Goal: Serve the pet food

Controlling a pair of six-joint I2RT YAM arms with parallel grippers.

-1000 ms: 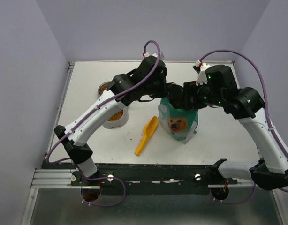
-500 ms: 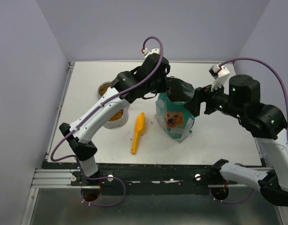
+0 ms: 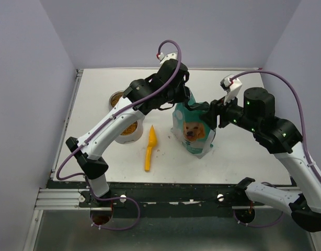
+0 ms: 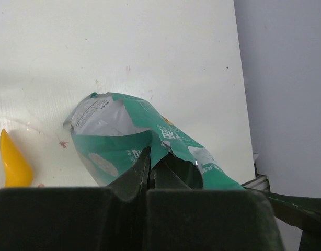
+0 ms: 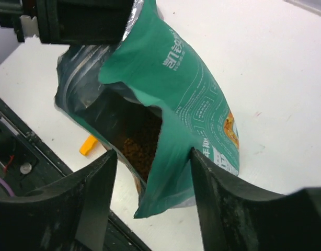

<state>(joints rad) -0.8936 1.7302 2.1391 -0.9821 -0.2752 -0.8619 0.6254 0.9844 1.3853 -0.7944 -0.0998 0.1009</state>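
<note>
While left gripper (image 4: 149, 166) pinches bag (image 3: 194, 132) rim, right gripper (image 5: 150, 155) gapes, white table (image 3: 244, 149), lilac walls (image 3: 24, 78).

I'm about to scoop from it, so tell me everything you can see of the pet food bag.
The bag is glossy teal and white film with a dog picture, standing slightly crumpled on the table. Its top is open; brown kibble shows inside. The left gripper is shut on its far top rim; the right gripper stands open astride the opposite edge.
</note>
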